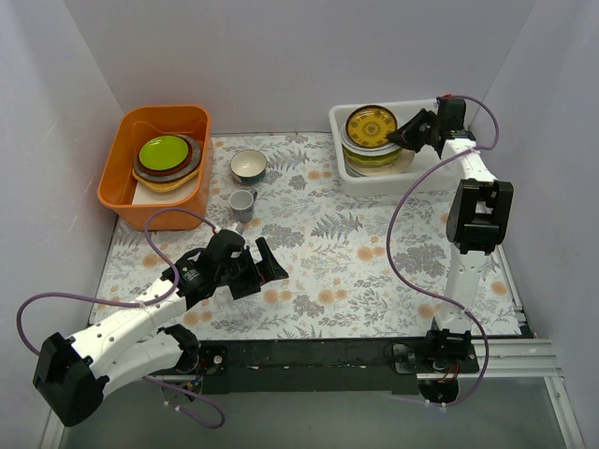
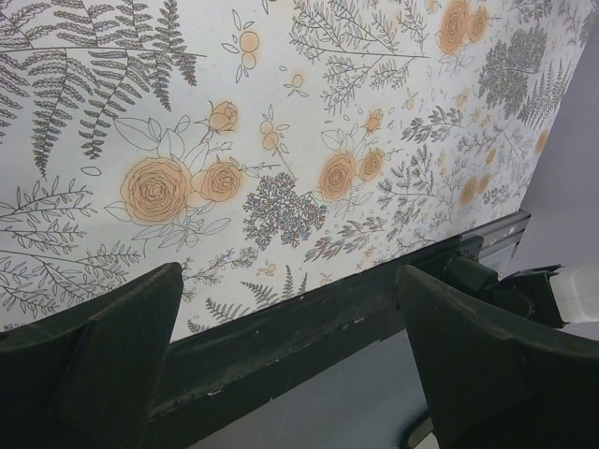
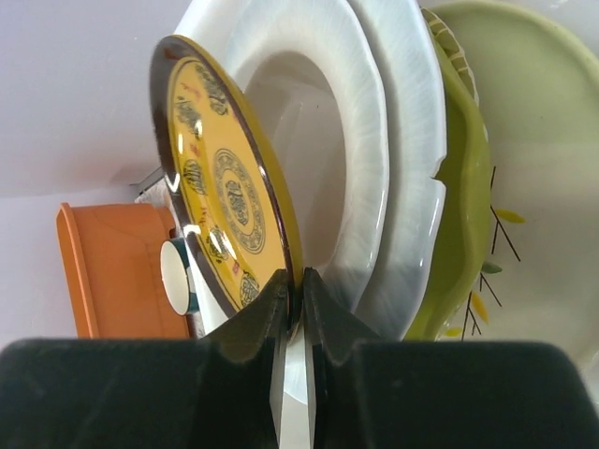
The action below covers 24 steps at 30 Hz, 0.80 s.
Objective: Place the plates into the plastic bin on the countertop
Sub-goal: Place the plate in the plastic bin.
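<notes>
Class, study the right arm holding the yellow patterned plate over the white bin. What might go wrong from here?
1. The right jaws pinch the yellow patterned plate by only a narrow bit of its rim, so it may slip or swing.
2. The plate sits at an angle to the white plates stacked in the plastic bin. If it is let go now, it may land on edge and chip them.

the yellow patterned plate [image 3: 225, 201] has a glossy glaze, and the white plates [image 3: 374, 140] look smooth and glazed. the plastic bin [image 1: 374, 184] at 1 o'clock is opaque white; the countertop [image 2: 281, 140] cloth is matt and printed.
</notes>
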{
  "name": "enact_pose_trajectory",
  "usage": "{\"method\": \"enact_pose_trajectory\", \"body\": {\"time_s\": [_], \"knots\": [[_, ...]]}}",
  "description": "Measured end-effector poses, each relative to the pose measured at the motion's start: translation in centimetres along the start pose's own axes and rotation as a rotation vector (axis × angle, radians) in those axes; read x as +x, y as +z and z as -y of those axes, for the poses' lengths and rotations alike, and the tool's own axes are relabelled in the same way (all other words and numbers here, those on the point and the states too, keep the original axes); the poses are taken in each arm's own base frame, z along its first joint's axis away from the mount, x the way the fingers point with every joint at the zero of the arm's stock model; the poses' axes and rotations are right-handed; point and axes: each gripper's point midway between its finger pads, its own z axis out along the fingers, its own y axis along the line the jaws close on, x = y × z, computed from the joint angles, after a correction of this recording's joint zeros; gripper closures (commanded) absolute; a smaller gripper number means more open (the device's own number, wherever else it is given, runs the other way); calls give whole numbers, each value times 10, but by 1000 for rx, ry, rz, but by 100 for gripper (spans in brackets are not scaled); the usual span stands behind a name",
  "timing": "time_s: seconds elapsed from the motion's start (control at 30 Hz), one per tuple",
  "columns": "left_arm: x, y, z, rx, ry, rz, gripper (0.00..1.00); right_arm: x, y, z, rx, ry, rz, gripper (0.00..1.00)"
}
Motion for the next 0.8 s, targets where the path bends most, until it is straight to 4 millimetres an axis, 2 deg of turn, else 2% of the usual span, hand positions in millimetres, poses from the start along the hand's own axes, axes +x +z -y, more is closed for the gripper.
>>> {"method": "enact_pose_trajectory", "body": {"time_s": [0.27,0.37,0.43,0.5,0.6,0.8], "knots": [[1,-1,0,6,1,0,2,2,1,-3,-24,-3,-9,68],[2,-2,1,12,1,-4,2,5,1,-2,-44,-10,-8,59],[3,-2,0,13,1,-8,2,8,-1,-1,-52,-13,-11,49],[4,-2,-1,13,0,-11,2,10,-4,-6,-70,-23,-8,40],[6,-2,-4,9,-2,-16,2,13,-13,-12,-83,-47,-3,32],[9,-2,-8,3,-4,-22,2,23,-36,-15,-78,-87,14,25]]}}
